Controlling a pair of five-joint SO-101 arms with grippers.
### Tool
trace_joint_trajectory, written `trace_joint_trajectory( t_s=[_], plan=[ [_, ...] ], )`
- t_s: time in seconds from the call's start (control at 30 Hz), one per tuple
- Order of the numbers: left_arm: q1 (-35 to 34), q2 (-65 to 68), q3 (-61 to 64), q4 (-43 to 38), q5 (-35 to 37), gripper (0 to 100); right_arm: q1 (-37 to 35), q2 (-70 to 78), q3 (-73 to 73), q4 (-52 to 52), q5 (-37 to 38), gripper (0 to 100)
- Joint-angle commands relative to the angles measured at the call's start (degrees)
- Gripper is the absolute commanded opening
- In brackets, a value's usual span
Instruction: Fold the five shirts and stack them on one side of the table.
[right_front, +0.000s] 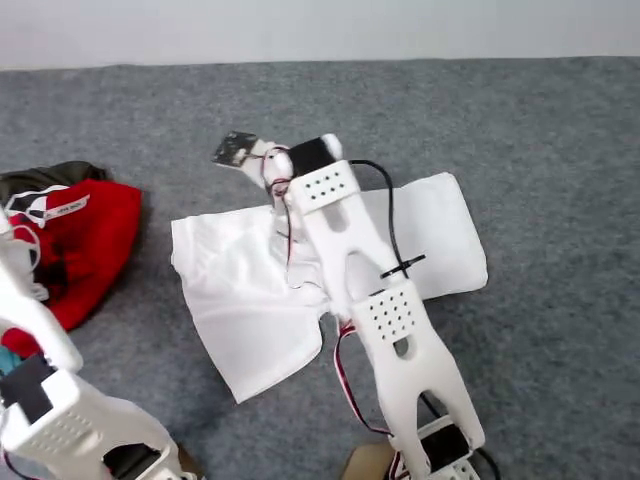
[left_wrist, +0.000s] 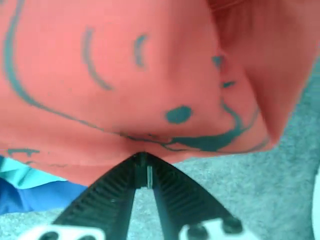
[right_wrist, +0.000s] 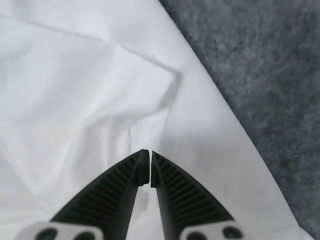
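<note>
While the white shirt (right_front: 240, 300) lies half-spread on the counter (right_front: 540, 150), fold 1 of 5 looks barely started. Right jaws are closed over its cloth, left jaws closed at the hem of the red shirt (left_wrist: 125, 65). Next: pinch a sleeve, fold inward. Wrist views give jaw tips; high view gives the layout.

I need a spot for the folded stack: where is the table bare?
Bare table right of the white shirt, and the far strip between it and the wall. Crowded: around the red shirt, with other clothes and the left arm; the right arm hangs over the white shirt.
</note>
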Motion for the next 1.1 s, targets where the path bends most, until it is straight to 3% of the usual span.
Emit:
trace_joint_trajectory(
  t_s=[0.0,0.23,0.4,0.67,0.9,1.07],
  plan=[
    [2.8,-3.5,-0.4,1.2,0.4,0,-3.6,-5.3,-2.9,2.4,-2.2,1.3],
    [5.6,-3.5,-0.3,1.3,2.3,0,-4.7,-5.2,6.4,2.2,-2.5,1.2],
    [5.9,-3.5,-0.3,1.3,2.3,0,-1.2,-5.1,11.3,-0.9,-2.4,1.3],
    [5.9,-3.5,-0.3,1.3,2.3,0,0.7,-6.0,8.4,-0.3,-2.3,1.3],
    [5.9,-3.5,-0.3,1.3,2.3,0,-2.9,-6.4,0.3,2.4,-2.5,1.1],
    [5.7,-3.5,-0.3,1.3,2.3,0,-5.1,-11.0,2.1,2.5,-2.6,1.1]
  ],
)
